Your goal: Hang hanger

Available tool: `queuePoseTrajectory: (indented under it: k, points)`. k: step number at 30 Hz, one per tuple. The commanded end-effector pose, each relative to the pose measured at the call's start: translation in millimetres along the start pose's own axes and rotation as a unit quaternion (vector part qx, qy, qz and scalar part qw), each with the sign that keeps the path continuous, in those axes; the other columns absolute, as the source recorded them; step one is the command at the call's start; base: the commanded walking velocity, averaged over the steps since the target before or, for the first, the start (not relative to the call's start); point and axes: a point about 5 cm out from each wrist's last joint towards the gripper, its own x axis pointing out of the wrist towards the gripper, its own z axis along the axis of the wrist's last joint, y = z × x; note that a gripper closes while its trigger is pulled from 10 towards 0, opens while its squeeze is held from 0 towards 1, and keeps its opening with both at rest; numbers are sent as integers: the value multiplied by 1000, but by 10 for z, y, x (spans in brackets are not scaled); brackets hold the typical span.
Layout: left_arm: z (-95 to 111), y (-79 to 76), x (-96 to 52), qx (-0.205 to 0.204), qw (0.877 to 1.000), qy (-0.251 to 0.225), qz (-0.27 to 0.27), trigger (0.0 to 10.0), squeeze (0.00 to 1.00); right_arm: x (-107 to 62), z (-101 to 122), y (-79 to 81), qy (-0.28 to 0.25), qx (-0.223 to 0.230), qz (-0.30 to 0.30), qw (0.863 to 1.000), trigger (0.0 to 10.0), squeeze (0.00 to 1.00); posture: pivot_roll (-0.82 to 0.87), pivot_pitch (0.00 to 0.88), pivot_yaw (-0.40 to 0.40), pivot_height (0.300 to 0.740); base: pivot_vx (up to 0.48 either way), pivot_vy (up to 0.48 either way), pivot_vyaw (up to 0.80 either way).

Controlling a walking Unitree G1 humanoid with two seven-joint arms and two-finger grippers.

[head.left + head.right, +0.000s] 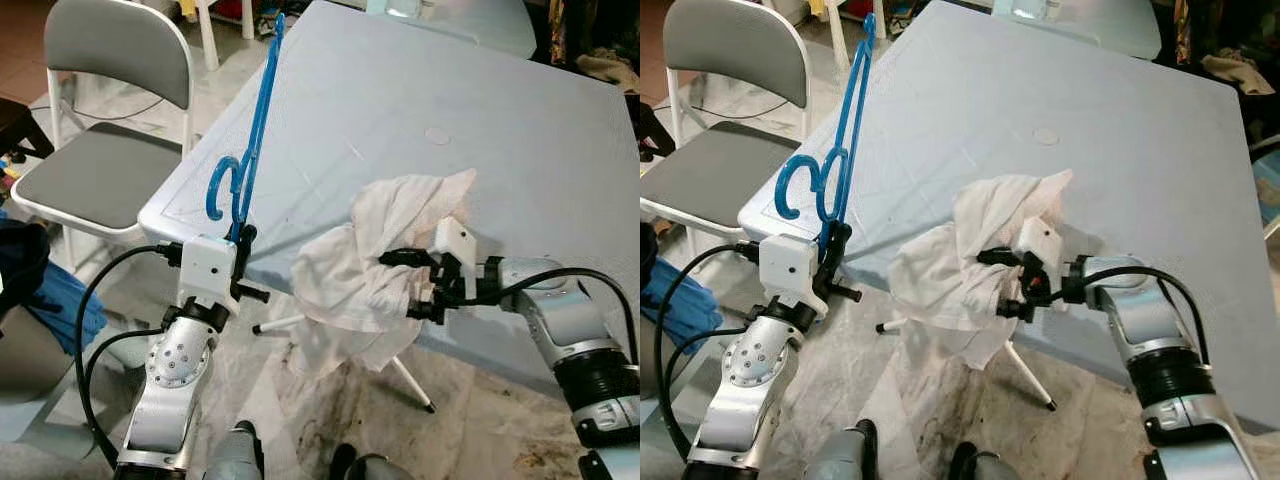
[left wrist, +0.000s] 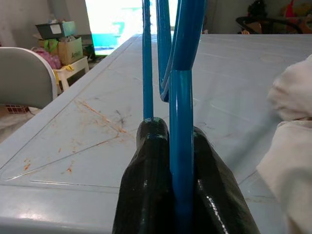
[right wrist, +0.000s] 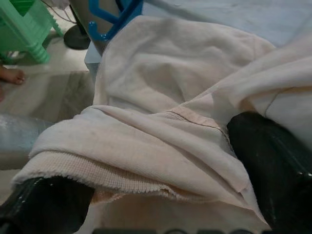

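Note:
A blue plastic hanger (image 1: 255,130) stands upright over the table's near left corner, hook end low. My left gripper (image 1: 240,240) is shut on its lower bars, and in the left wrist view the black fingers (image 2: 146,185) pinch the blue hanger (image 2: 181,97). A white garment (image 1: 370,260) lies bunched on the table's front edge and hangs off it. My right gripper (image 1: 408,286) is at the garment with its fingers spread wide. In the right wrist view a ribbed fold of the garment (image 3: 170,97) lies across the gap between the two fingers (image 3: 273,156).
The pale blue table (image 1: 450,110) stretches away ahead. A grey folding chair (image 1: 100,160) stands to its left, with blue fabric (image 1: 60,300) draped over a bin near it. A white table leg (image 1: 410,380) slants beneath the garment.

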Motion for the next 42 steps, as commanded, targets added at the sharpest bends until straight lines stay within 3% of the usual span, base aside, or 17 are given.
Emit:
queuePoseTrajectory:
  k: [1, 8, 15, 17, 19, 21, 23, 27, 28, 32, 34, 35, 36, 37, 38, 39, 42]
  points:
    - [-97, -72, -31, -9, 1000, 26, -15, 10000, 0, 130, -198, 106, 41, 25, 22, 999, 10000, 1000, 266, 227, -73, 740, 0, 0, 0]
    - [-105, -79, -40, -10, 999, 27, -14, 10000, 0, 342, -220, -70, 62, 21, -100, 993, 10000, 1000, 268, 227, -76, 740, 0, 0, 0]
    - [-108, -92, -42, -11, 999, 28, -15, 10000, 0, 419, -241, -343, 103, 36, -278, 954, 10000, 1000, 267, 231, -78, 740, 0, 0, 0]
    - [-107, -97, -49, -11, 999, 28, -15, 10000, 0, 340, -254, -467, 109, 63, -363, 923, 10000, 1000, 268, 234, -79, 740, 0, 0, 0]
    - [-107, -98, -51, -12, 999, 28, -14, 10000, 0, 306, -251, -500, 107, 70, -384, 914, 10000, 1000, 269, 235, -80, 740, 0, 0, 0]
    - [-108, -98, -53, -12, 999, 28, -13, 10000, 0, 210, -233, -587, 105, 80, -443, 887, 10000, 1000, 270, 236, -81, 740, 0, 0, 0]
    - [-110, -97, -59, -12, 999, 28, -11, 10000, 0, 64, -146, -706, 78, 84, -512, 851, 10000, 1000, 271, 235, -83, 740, 0, 0, 0]
    - [-109, -87, -59, -12, 1000, 27, -7, 10000, 0, -85, 9, -813, 32, 72, -567, 820, 10000, 1000, 270, 234, -82, 740, 0, 0, 0]
    - [-104, -80, -52, -14, 1000, 26, -2, 10000, 0, -159, 153, -860, -27, 63, -588, 806, 10000, 1000, 268, 234, -83, 740, 0, 0, 0]
    - [-105, -65, -48, -11, 1000, 27, 2, 10000, 0, -154, 311, -860, -106, 61, -567, 815, 10000, 1000, 264, 234, -79, 740, 0, 0, 0]
    - [-102, -43, -42, -30, 999, 27, 6, 10000, 0, -90, 358, -815, -129, 46, -529, 838, 10000, 1000, 259, 236, -76, 740, 0, 0, 0]
    - [-95, -23, -35, -41, 999, 26, 8, 10000, 0, -32, 376, -752, -141, 28, -486, 862, 10000, 671, 256, 236, -73, 740, 0, 0, 0]
    - [-94, -19, -33, -42, 999, 26, 8, 10000, 0, -21, 380, -733, -144, 22, -475, 868, 10000, 671, 256, 236, -73, 740, 0, 0, 0]
    - [-96, -16, -32, -41, 999, 26, 7, 10000, 0, -18, 391, -713, -146, 9, -466, 873, 10000, 129, 254, 236, -70, 740, 0, 0, 0]
    - [-96, -16, -32, -41, 999, 26, 7, 10000, 0, -18, 391, -713, -146, 9, -466, 873, 10000, 129, 254, 236, -70, 740, 0, 0, 0]
    - [-99, -17, -32, -41, 999, 27, 6, 10000, 0, -24, 425, -677, -149, -17, -453, 879, 10000, 0, 247, 235, -67, 740, 0, 0, 0]
    - [-99, -24, -25, -42, 999, 25, 3, 10000, 0, -153, 586, -668, -186, -69, -476, 857, 10000, 0, 242, 233, -64, 740, 0, 0, 0]
